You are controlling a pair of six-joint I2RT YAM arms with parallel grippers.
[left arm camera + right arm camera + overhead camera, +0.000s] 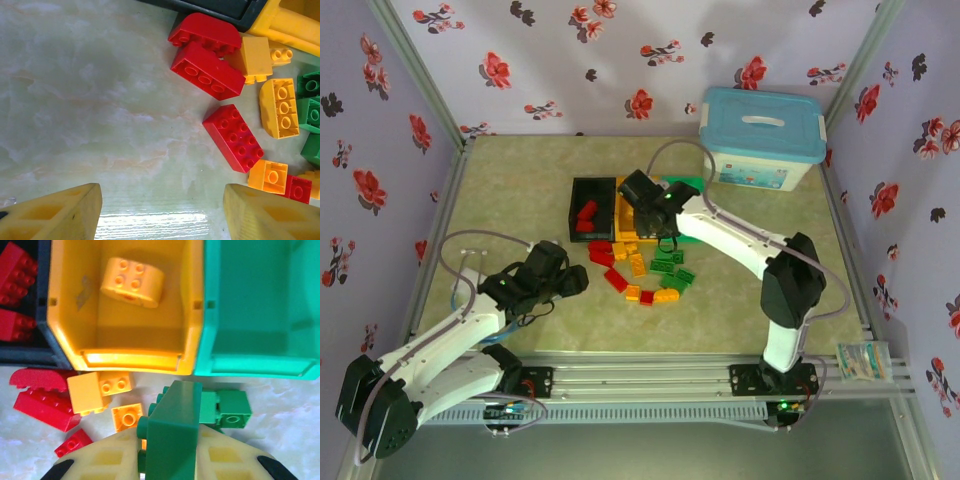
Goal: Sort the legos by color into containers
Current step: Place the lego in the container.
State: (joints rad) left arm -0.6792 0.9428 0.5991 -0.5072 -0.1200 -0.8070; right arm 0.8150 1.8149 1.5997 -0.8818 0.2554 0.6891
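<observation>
Three bins stand side by side: black [590, 190], yellow-orange [190, 315] and green [260, 310]. Red bricks [586, 216] lie in the black bin, one yellow brick [132, 282] in the yellow-orange one. Loose legos [640, 270] in red, yellow and green lie in front of the bins. My right gripper [172, 460] is shut on a dark green brick [172, 430], hovering just before the bins' front edges. My left gripper [162, 215] is open over bare table, left of a red brick [233, 138], nothing between its fingers.
A large white box with a light blue lid [763, 138] stands at the back right. Floral walls enclose the table on three sides. Bare tabletop [510, 190] lies left of the bins.
</observation>
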